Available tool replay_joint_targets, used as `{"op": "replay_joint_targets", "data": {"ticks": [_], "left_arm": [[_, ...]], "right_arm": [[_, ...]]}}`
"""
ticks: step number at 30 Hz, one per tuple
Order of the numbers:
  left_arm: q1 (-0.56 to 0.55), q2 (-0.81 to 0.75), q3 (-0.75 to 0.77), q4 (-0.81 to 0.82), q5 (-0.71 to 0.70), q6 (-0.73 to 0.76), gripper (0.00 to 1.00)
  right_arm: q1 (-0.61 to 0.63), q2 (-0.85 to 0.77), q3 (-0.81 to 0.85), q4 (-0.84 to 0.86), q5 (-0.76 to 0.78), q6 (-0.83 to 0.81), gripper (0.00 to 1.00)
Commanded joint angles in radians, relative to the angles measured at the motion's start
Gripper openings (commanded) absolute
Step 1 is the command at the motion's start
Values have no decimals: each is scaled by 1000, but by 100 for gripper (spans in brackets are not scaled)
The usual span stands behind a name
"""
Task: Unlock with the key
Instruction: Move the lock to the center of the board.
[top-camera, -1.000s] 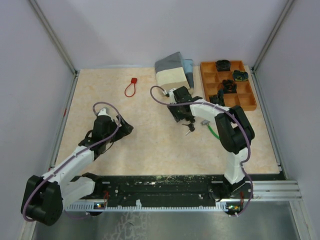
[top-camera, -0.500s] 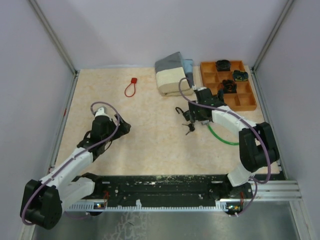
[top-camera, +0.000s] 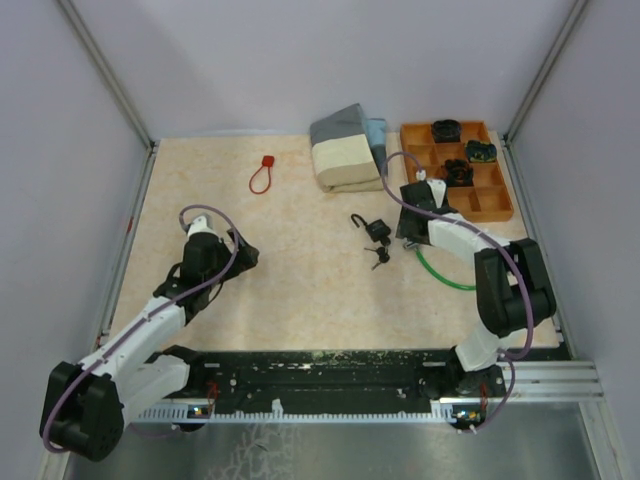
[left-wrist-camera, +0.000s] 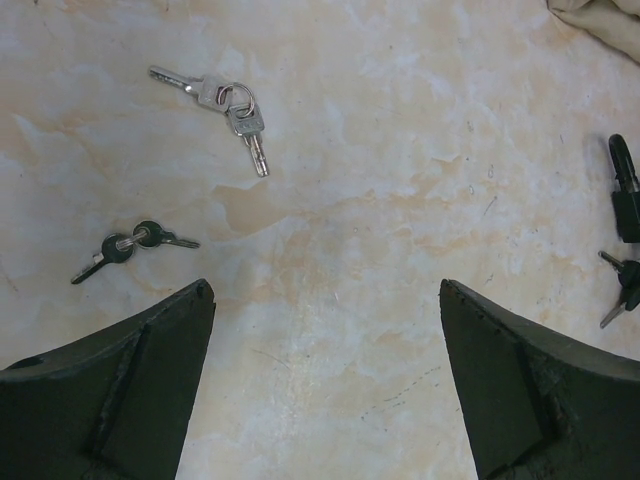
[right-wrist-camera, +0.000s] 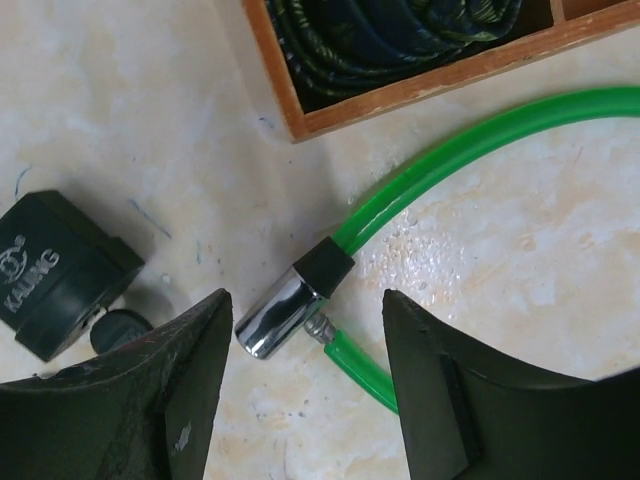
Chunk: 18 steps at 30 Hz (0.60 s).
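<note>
Spreading across the whole workspace, the beige marbled tabletop (top-camera: 300, 290) carried everything else. The left arm reached in from the near left corner, its left gripper (left-wrist-camera: 325, 287) hovering low over bare table with the jaws spread wide and nothing between them. The right arm bent in from the near right corner, and the right gripper (right-wrist-camera: 305, 300) hung just right of the lock with its jaws apart, holding nothing. In its wrist view the green cable's metal end lay on the table below the gap.

At the far edge sat a folded grey and cream cloth (top-camera: 345, 145). Just to its right stood an orange compartment tray (top-camera: 495, 205) with dark coiled items in several cells. A green plastic-coated cable (top-camera: 440, 275) curved on the table near the tray's front corner, ending in a black collar and a shiny metal tip (right-wrist-camera: 275, 315). A small red cable loop (top-camera: 262, 178) lay well apart, at the far left.

The small black padlock (top-camera: 377, 230) lay near the table's middle, its shackle pointing far-left; it was unlocked. A dark-headed key pair (top-camera: 380, 258) lay just beside it on the near side, not in the lock. In the left wrist view, a silver key pair (left-wrist-camera: 230, 105) and another dark-headed key pair (left-wrist-camera: 130, 245) lay ahead of the left fingers.
</note>
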Motion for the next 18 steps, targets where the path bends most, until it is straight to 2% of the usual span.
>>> {"op": "replay_joint_targets", "data": {"ticks": [1, 12, 15, 18], "left_arm": [[-2, 16, 3, 1, -8, 7, 97], [-2, 15, 13, -20, -1, 3, 97], [-2, 3, 9, -19, 4, 1, 97], [-2, 1, 7, -15, 17, 0, 97]], "right_arm": [[-19, 45, 21, 64, 71, 83, 61], [-46, 125, -11, 94, 7, 100, 53], [-46, 88, -55, 84, -2, 108, 47], [-47, 0, -119, 90, -15, 105, 36]]}}
